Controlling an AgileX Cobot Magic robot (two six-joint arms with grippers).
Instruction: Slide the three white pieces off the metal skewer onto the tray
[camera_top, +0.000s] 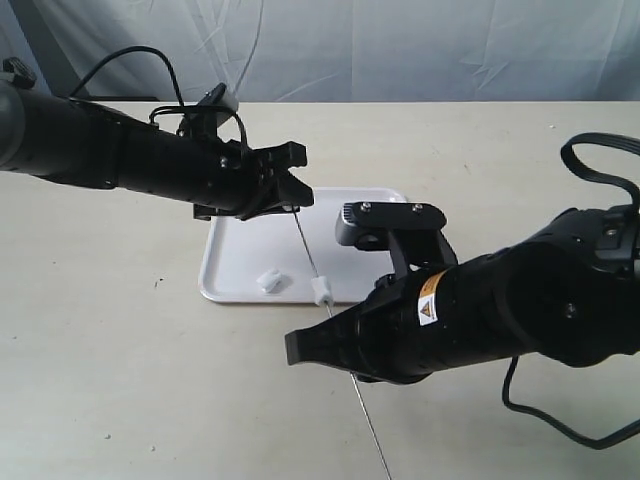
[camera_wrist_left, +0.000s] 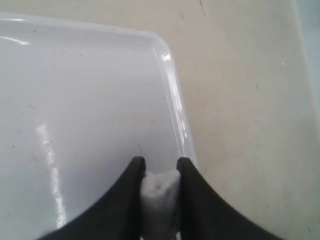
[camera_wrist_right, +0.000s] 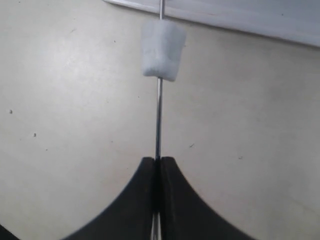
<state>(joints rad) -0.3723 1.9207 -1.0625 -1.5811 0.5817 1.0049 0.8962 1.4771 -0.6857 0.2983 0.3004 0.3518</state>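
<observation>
Left gripper (camera_wrist_left: 160, 167): fingers clamped on the held piece (camera_wrist_left: 160, 192), above the tray (camera_wrist_left: 175, 90) floor and close to one rounded corner. No skewer shows in the left wrist view, so cannot tell if this piece is off the rod or just at its tip.

Right gripper (camera_wrist_right: 157, 162): jaws pinched shut on the skewer (camera_wrist_right: 159, 115), part-way along it. The rod's tail runs on past the jaws toward the table's near edge.

Threaded piece (camera_wrist_right: 162, 50): on the rod between the two grippers, well clear of both. It hangs about over the tray's near rim, and looks just outside the rim from the right wrist.

Loose piece (camera_top: 270, 281): lying on the tray by its near rim, toward the table's left edge.

Step, as judged: one piece delivered, second being drawn off the upper end, third waiting.

Next move likely calls for the left gripper to let go over the tray floor. It would then come down the rod, pinch the threaded piece and draw it up and off the tip, while the right gripper holds the rod steady.

Edges and room:
- Tray sits mid-table (camera_top: 100, 330), somewhat toward the far edge.
- Bare floor lies below the left gripper, with a low rim close by.
- A release too near that corner could roll the piece out.
- The threaded piece should not come off where it hangs now.
- Open table lies all round the rod's tail.
</observation>
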